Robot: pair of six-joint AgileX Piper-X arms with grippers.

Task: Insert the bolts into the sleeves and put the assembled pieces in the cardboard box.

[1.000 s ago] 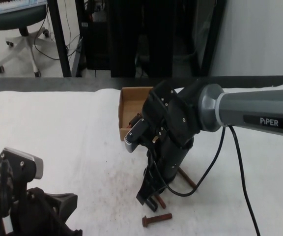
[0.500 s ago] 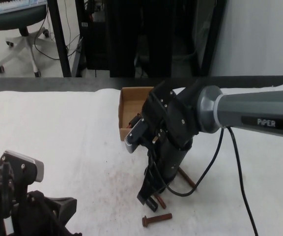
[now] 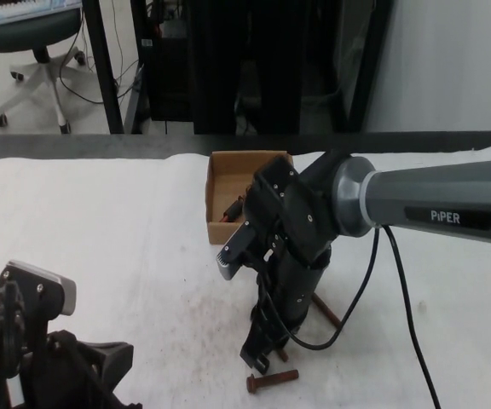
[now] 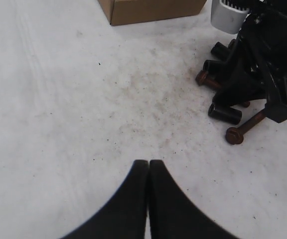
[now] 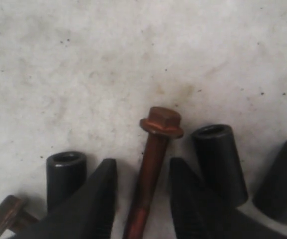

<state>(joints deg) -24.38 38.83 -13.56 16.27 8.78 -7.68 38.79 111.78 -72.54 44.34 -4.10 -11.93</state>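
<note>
At the bench's [image 3: 101, 221] near left corner, the left jaws are pressed together, empty. Mid-bench, the right jaws stand spread astride a rusty bolt [image 5: 152, 164] lying between black sleeves [image 5: 218, 162]. The cardboard box [image 3: 237, 175] sits toward the far edge.

You're in a lab or workroom; your white-covered counter [image 3: 101, 221] faces an office chair [image 3: 24, 34] on castors, trailing cables [image 3: 88, 89] and dark equipment racks [image 3: 254, 60].

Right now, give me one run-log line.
phase: bolt pick | right end effector: open, straddling bolt lying on bench | left end effector: shut, above bench | sleeves: loose beside bolt | cardboard box: beyond the parts
</note>
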